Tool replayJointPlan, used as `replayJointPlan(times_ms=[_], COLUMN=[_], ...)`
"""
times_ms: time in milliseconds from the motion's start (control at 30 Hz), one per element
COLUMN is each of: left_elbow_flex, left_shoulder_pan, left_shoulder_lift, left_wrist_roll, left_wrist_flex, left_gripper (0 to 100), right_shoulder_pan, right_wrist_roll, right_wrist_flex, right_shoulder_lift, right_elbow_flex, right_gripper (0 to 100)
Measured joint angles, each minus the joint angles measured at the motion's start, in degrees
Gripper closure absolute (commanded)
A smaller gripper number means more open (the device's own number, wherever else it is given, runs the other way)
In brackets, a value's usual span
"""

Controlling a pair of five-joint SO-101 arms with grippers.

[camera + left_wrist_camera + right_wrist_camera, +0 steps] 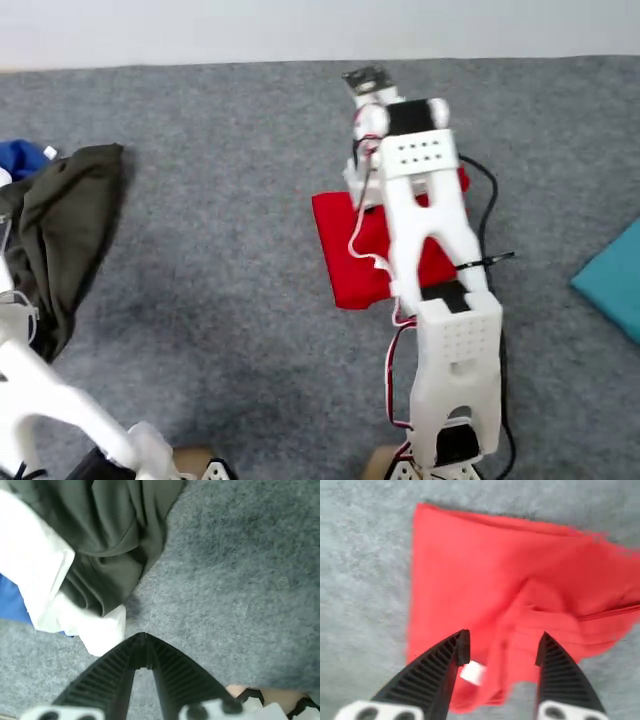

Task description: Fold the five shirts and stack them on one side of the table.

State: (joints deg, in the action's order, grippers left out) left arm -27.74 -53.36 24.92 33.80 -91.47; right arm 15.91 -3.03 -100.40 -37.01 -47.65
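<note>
shirts, five: a blue shirt point(20, 157), white shirt point(30, 575) and olive shirt point(65, 230) heaped just ahead of the left gripper point(145, 640), its tips closed; a red shirt point(470, 580) under the partly open right gripper point(502, 647); a teal shirt point(615, 280) farther right, cut off.

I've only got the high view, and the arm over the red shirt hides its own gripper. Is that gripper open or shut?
Observer: Open. In the right wrist view the right gripper has its fingers apart above the red shirt and holds nothing.
Operator: Anything on the cloth near it?
Observer: A small white tag lies on the shirt, close to one finger.
Operator: And the other arm's gripper?
Observer: The left gripper is shut and empty over the grey table cover, beside the olive shirt.
</note>
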Motion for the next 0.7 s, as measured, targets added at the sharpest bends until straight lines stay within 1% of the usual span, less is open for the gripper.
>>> replayJointPlan(times_ms=[100,200,433,700], left_elbow_flex=[0.00,0.00,0.00,0.00], left_shoulder_pan=[0.88,0.88,0.88,0.88], left_shoulder_lift=[0.00,0.00,0.00,0.00], left_wrist_roll=[0.09,0.00,0.00,0.00], left_wrist_flex=[0.00,0.26,0.79,0.79], left_gripper=[100,100,100,100], right_shoulder_pan=[1.05,0.70,0.62,-2.73], right_wrist_roll=[4.92,7.03,7.56,7.65], right_wrist_flex=[0.00,0.00,0.00,0.00], right_shoulder_lift=[-0.97,-2.55,-6.42,-8.97], right_elbow_flex=[0.00,0.09,0.09,0.09], right_gripper=[80.1,80.1,80.1,80.1])
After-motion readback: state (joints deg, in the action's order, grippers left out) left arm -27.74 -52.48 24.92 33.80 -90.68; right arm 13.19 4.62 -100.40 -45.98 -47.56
